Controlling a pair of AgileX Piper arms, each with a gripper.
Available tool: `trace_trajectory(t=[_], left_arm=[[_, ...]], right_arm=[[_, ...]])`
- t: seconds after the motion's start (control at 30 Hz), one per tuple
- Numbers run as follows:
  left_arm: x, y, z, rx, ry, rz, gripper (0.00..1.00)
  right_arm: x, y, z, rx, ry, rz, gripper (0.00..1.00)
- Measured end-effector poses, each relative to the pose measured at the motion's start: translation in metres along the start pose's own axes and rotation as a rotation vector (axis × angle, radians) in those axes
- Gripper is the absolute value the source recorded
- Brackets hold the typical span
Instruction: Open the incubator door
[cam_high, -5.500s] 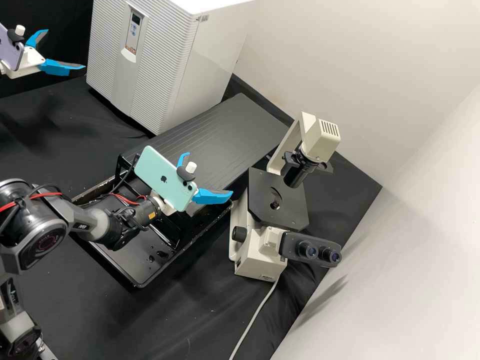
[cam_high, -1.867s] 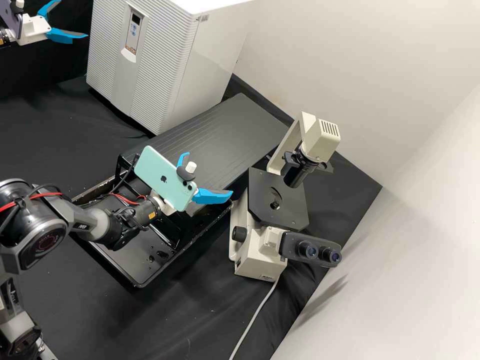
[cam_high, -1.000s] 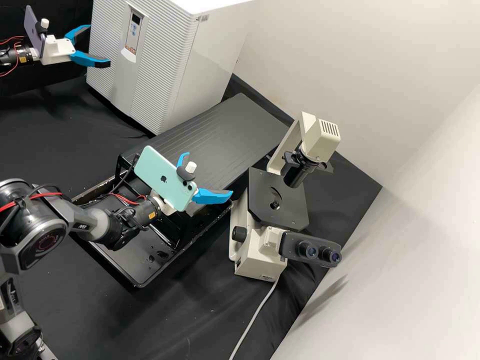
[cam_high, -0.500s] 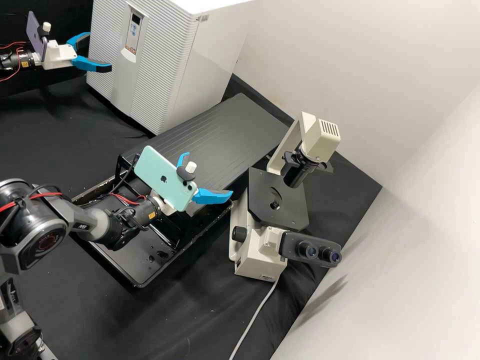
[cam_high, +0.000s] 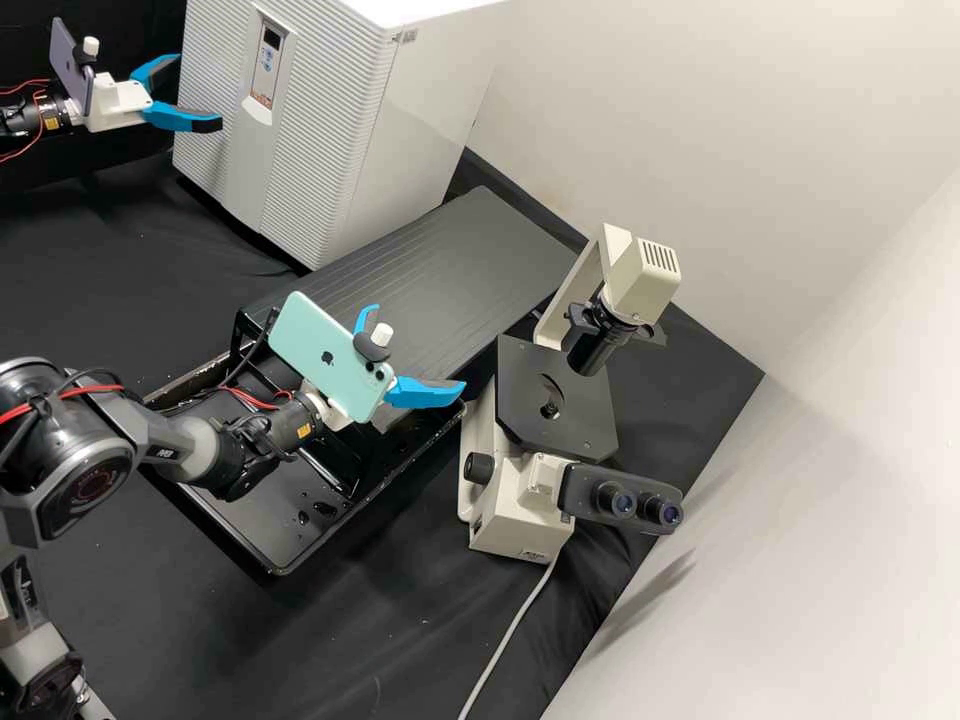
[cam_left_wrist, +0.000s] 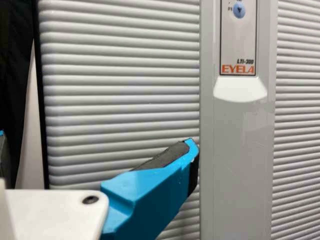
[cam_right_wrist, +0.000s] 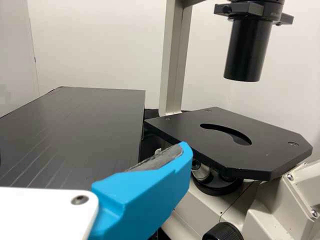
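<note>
The white ribbed incubator door (cam_high: 215, 90) is shut. My left gripper (cam_high: 198, 92) is open at its upper left side in the high view. One finger is in front of the ribbed face; the other is partly hidden past the door's side edge. In the left wrist view, my left gripper (cam_left_wrist: 97, 142) has one finger before the ribs (cam_left_wrist: 120, 100), its tip beside the smooth grey centre strip (cam_left_wrist: 237, 160). My right gripper (cam_high: 418, 346) stands open and empty between the black rack and the microscope. One blue finger of the right gripper (cam_right_wrist: 95, 155) shows in the right wrist view.
A black sloping rack top (cam_high: 430, 260) lies beside the incubator, with a black tray (cam_high: 270, 520) below. The beige microscope (cam_high: 520, 500) stands to the right, its grey cable (cam_high: 505, 640) trailing forward. White walls are behind.
My left gripper first rose, then moved right to the incubator's side edge. It dipped slightly and has risen a little since. The right arm has stayed still.
</note>
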Motion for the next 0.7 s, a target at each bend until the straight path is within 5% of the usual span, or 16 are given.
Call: trace_trajectory(t=[0.7], left_arm=[[0.017, -0.005, 0.003, -0.050, -0.022, 0.016, 1.00]], right_arm=[[0.000, 0.000, 0.000, 0.000, 0.000, 0.000, 1.00]])
